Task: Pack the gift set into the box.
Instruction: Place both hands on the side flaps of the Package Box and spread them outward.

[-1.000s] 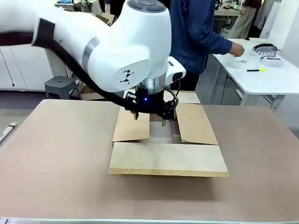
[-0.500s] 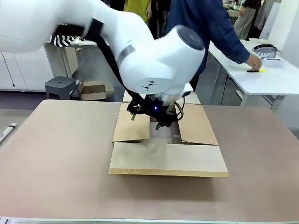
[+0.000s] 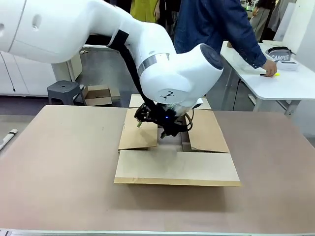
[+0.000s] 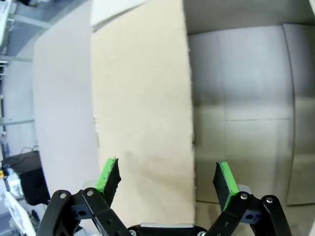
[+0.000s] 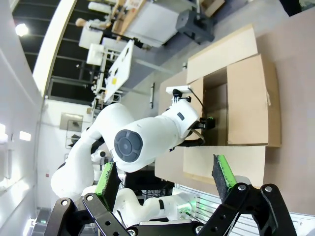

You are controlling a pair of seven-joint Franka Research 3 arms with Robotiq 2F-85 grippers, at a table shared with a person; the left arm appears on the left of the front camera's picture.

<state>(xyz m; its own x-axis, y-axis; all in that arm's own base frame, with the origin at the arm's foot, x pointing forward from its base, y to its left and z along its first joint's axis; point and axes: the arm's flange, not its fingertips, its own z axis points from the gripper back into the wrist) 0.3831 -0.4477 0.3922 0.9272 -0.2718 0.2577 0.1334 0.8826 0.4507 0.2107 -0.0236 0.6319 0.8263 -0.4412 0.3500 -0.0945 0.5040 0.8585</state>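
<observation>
The box [image 3: 175, 167] lies in the middle of the brown table with its four flaps spread. My left gripper [image 3: 158, 125] hangs tilted over the opening, by the left flap [image 3: 139, 133]. In the left wrist view this gripper [image 4: 167, 179] is open and holds nothing, its green pads [image 4: 109, 174] astride the flap's edge [image 4: 142, 98], with the box's bare inside [image 4: 241, 113] beyond. Parts of the gift set lie on the white side table: the "CAMPUS" cloth item [image 3: 279, 55] and a yellow pen [image 3: 271, 74] under the person's hand [image 3: 268, 68]. My right gripper [image 5: 165, 176] is open, raised well off to the side of the box [image 5: 246, 105].
The person stands at the far side, leaning toward the white side table [image 3: 280, 86] at the right. A grey stool [image 3: 65, 91] and a small cardboard box [image 3: 98, 95] sit on the floor behind the table. A white object [image 3: 7, 137] lies at the table's left edge.
My left wrist has tilted and swung a little lower toward the box's left flap. The person's hand has moved right along the side table onto the yellow pen.
</observation>
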